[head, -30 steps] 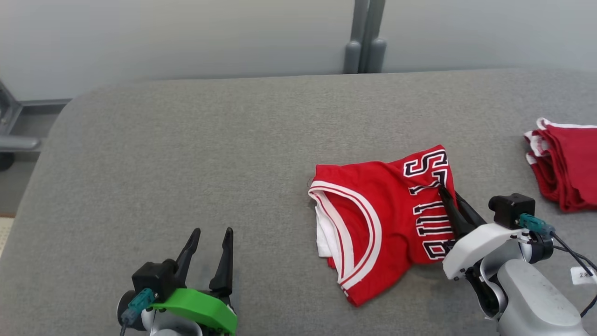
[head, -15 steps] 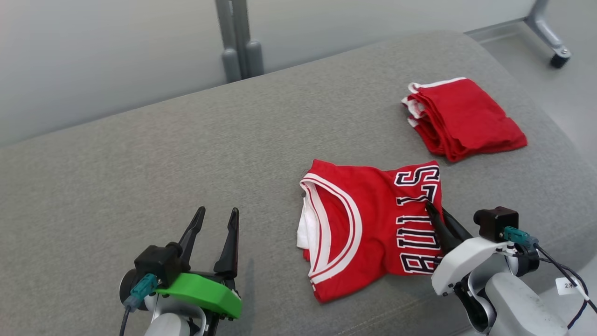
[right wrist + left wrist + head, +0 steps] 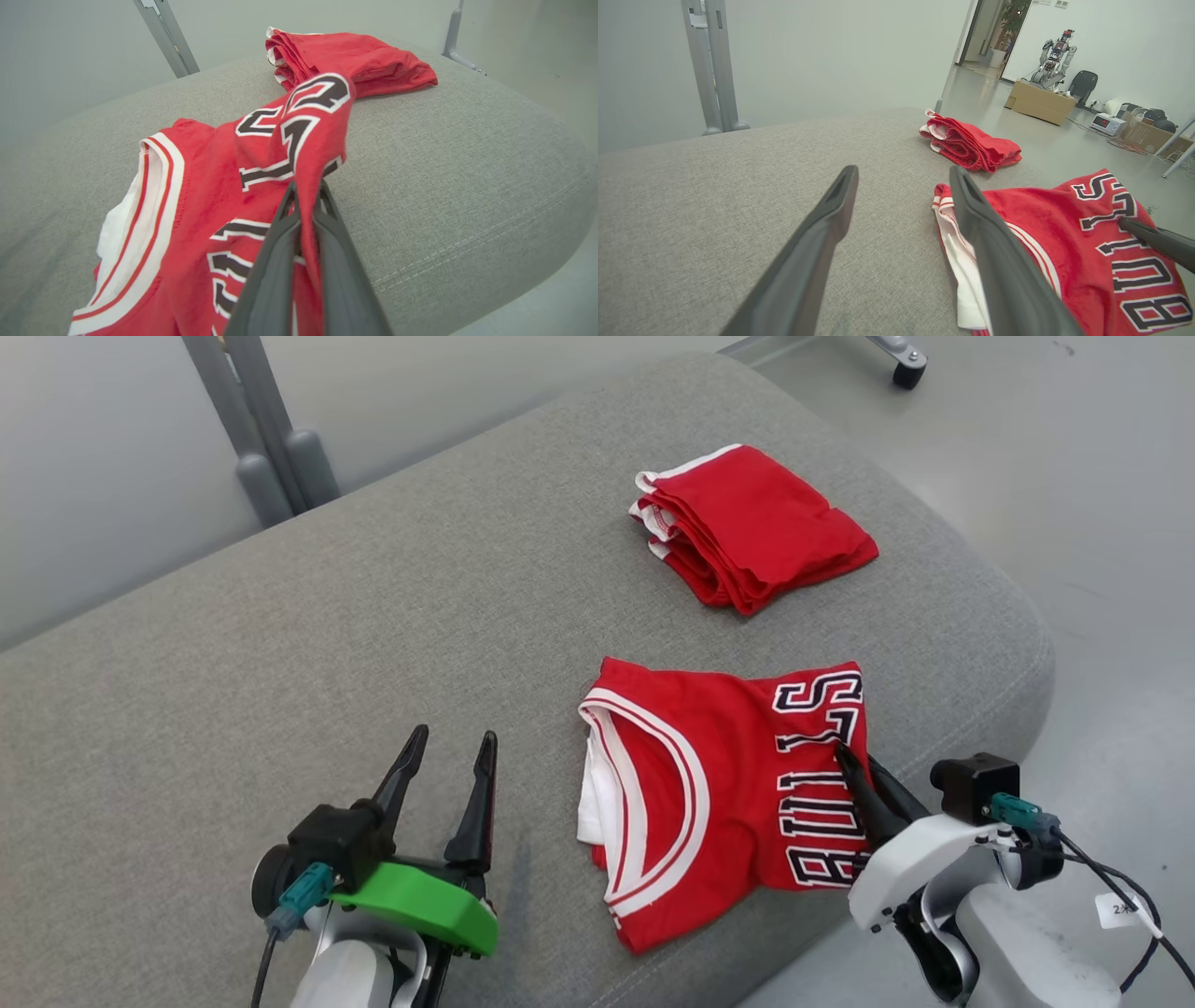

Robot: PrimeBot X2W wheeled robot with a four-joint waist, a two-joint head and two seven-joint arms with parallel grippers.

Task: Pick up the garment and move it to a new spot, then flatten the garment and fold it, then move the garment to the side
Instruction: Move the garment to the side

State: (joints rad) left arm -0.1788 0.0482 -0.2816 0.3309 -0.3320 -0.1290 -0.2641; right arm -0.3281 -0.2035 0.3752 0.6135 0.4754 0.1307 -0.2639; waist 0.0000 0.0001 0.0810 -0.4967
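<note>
One step left, seemingly: shifting the folded jersey (image 3: 709,775) aside. Lies near the red stack (image 3: 756,527), pinched at its lettered edge by right gripper (image 3: 845,756) jaws; left gripper (image 3: 454,737) jaws spread, empty. Next: lift toward that stack, keeping folds.

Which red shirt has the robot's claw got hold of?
Look at the big grey cushion. Near its front edge lies a red jersey, pinched by the right claw. Unlike the plain folded red garment behind it, this one has black-and-white letters and a white-striped neckline.
</note>
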